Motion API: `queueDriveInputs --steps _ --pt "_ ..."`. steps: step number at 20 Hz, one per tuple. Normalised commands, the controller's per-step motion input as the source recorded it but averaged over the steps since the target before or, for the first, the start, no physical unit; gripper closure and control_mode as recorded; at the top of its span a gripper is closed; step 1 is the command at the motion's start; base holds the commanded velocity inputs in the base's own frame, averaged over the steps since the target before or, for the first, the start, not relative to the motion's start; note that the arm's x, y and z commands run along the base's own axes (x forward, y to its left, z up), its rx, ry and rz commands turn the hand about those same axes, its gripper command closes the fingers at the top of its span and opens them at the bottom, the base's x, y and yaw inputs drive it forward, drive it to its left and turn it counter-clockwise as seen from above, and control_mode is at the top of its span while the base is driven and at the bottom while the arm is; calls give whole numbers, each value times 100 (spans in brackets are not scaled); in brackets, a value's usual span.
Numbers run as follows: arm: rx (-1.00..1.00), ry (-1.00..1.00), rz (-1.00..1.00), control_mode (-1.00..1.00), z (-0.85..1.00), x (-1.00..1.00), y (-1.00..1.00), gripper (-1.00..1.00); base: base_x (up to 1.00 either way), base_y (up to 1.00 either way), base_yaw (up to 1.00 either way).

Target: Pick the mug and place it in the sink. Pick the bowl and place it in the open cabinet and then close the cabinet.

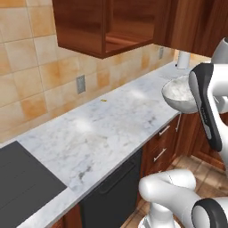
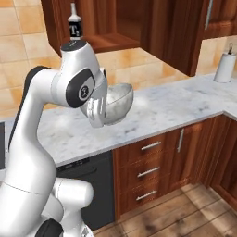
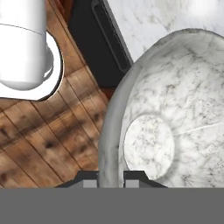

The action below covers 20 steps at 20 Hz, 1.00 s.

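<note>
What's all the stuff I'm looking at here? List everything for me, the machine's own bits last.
bowl: one, speckled grey, held up over the counter's front edge, its rim between the finger tips.
cabinet: one, dark red-brown, on the wall above the counter, open.
bottle: one, white with a black label, by the cabinet shelf.
counter: one, white marble, along the tiled wall.
paper towel roll: one, white, at the counter's far end.
wall outlets: two, grey, on the tan tiles.
drawers: three, orange-brown, under the counter.
dishwasher: one, black, under the counter.
floor: brown wood planks.
gripper: one, dark tips, shut on the bowl's rim.
</note>
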Motion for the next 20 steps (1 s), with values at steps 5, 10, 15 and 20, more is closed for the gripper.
queueDriveInputs --steps 5,10,15,20 --pt "0 0 0 100 0 0 0 100 -6 -13 0" --pt "0 0 0 100 0 0 0 100 43 -14 0" --pt "0 0 0 100 0 0 0 100 59 1 0" --pt "0 0 0 100 0 0 0 100 62 -28 0"
